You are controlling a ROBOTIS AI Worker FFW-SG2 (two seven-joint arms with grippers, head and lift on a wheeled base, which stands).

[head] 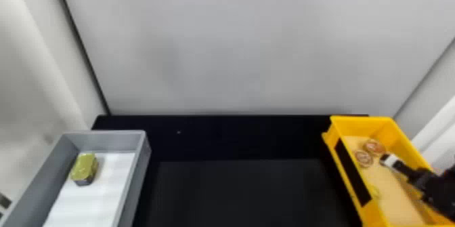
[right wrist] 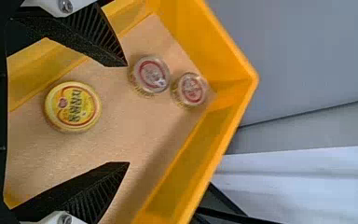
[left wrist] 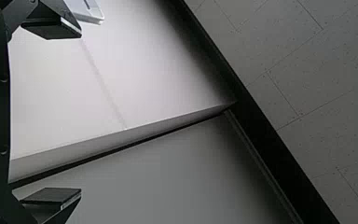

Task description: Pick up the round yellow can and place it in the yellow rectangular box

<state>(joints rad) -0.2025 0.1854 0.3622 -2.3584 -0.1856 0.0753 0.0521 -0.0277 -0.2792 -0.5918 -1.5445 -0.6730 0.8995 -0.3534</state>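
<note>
Round yellow can [right wrist: 73,106]: one, squat, printed lid up, axis upright; in the yellow rectangular box [head: 359,124], lower right of the head view. Right jaws [head: 401,168]: parted; in the right wrist view the can sits on the box floor, framed between them, touching neither. Left jaws [left wrist: 80,113]: spread wide.

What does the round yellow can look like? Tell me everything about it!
The round yellow can has a flat yellow lid with a red ring, dark writing and a small red spot. I can't tell if it's metal or plastic. It lies flat, lid up, on the tan bottom of the yellow box, apart from the two other round containers. The right gripper is open and isn't holding it.
</note>
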